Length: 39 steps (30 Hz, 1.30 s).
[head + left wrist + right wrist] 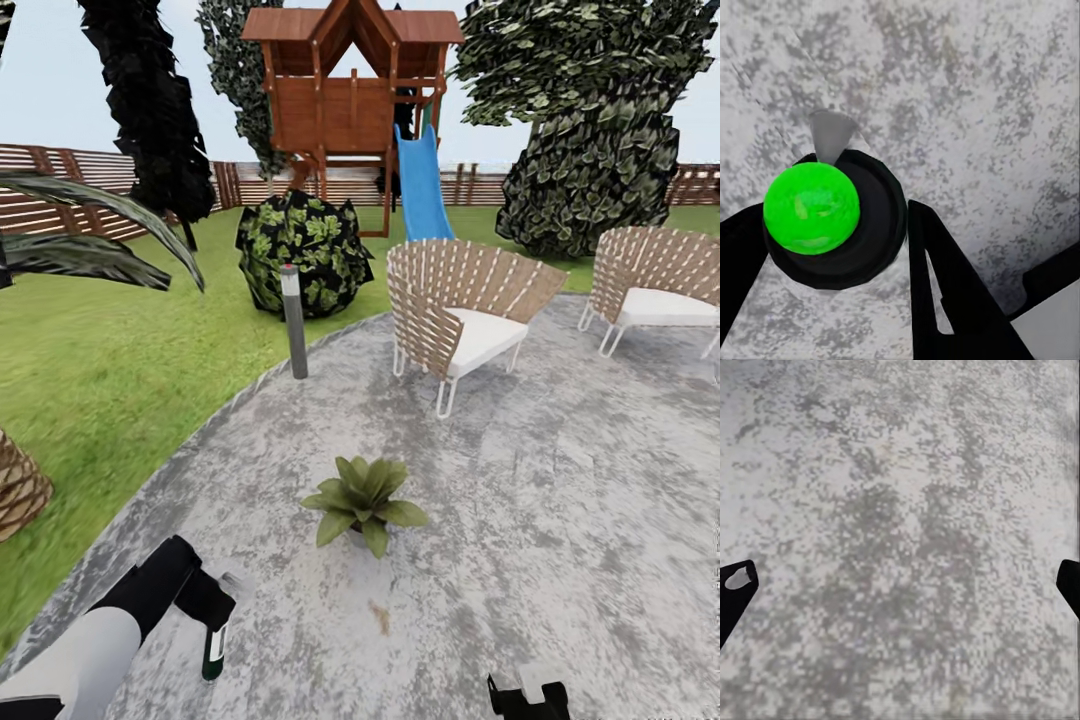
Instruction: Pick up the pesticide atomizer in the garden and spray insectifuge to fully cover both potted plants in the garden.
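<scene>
My left gripper is shut on the pesticide atomizer, held low over the grey patio at the near left. In the left wrist view the atomizer shows a bright green cap in a dark ring with a pale nozzle, gripped between the black fingers. One potted plant, a low rosette of pointed green leaves, stands on the patio ahead and to the right of that gripper, apart from it. My right gripper hangs low at the near right, and its fingertips are spread wide over bare paving.
A short grey bollard light stands at the patio's edge. Two slatted chairs sit at the back right. A dark bush, a wooden playhouse with a blue slide and the fence lie beyond. A palm trunk is at the left.
</scene>
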Motion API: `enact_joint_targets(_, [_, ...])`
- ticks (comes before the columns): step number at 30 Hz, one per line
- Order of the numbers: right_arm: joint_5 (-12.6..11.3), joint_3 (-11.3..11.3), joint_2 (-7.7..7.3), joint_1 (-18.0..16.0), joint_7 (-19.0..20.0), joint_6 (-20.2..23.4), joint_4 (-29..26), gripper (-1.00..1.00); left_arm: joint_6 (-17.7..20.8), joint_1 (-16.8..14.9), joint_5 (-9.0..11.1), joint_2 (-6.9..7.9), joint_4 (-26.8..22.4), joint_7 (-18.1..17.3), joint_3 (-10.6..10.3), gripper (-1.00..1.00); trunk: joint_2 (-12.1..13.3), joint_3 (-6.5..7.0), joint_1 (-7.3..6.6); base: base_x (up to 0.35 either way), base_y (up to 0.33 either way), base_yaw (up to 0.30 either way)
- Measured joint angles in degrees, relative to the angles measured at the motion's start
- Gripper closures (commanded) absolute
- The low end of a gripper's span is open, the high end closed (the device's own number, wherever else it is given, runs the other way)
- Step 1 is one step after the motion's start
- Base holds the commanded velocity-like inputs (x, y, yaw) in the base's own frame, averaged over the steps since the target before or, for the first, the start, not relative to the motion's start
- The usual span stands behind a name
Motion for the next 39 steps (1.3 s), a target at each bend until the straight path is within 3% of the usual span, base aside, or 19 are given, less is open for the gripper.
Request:
enact_joint_targets(16, [0.1, 0.1, 0.09, 0.0, 0.1, 0.0, 0.1, -1.00, 0.0, 0.3, -0.1, -0.05, 0.2, 0.0, -0.3, 1.00, 0.0, -0.33, 0.02, 0.241, 0.095, -0.100])
enact_joint_targets(17, [0.1, 0.1, 0.09, 0.0, 0.1, 0.0, 0.1, -1.00, -0.1, 0.3, -0.7, 0.12, 0.5, 0.0, -0.3, 1.00, 0.0, -0.33, 0.03, 0.000, 0.000, 0.000])
enact_joint_targets(18, [0.1, 0.0, -0.01, 0.0, 0.0, -0.1, 0.1, -1.00, -0.1, 0.3, -3.7, 0.28, 0.6, 0.0, -0.3, 1.00, 0.0, -0.33, 0.03, 0.000, 0.000, 0.000])
enact_joint_targets(21, [0.0, -0.9, -0.60, 0.0, -0.1, -0.1, -0.1, -1.00, 0.0, 0.1, -3.9, 0.51, 0.6, -0.1, -0.2, 1.00, 0.0, -0.33, 0.02, 0.045, 0.000, 0.000])
enact_joint_targets(24, [0.1, -6.0, -0.74, 0.0, -0.1, -0.1, -0.1, -1.00, 0.1, 0.0, -4.3, 0.73, 0.1, -1.9, -0.2, 1.00, 0.0, -0.33, 0.00, 0.225, 0.000, 0.000])
enact_joint_targets(26, [0.2, -8.3, -0.71, 0.0, 0.0, -0.1, -0.1, -1.00, 0.1, -0.2, -5.9, 0.91, 0.0, -4.9, -0.2, 1.00, 0.0, -0.33, 0.00, 0.304, 0.000, 0.000])
enact_joint_targets(30, [0.3, -9.4, -0.56, 0.0, 0.1, -0.1, 0.0, -1.00, 0.4, -0.7, -11.0, 0.96, -0.1, -9.2, -0.1, 1.00, 0.0, -0.33, -0.01, 0.330, 0.000, 0.000])
enact_joint_targets(39, [0.3, -9.4, -0.35, 0.0, 0.0, -0.1, 0.0, -1.00, 0.4, -0.8, -11.9, 0.84, -0.1, -9.6, -0.2, 1.00, 0.0, -0.33, 0.02, 0.209, 0.000, 0.000])
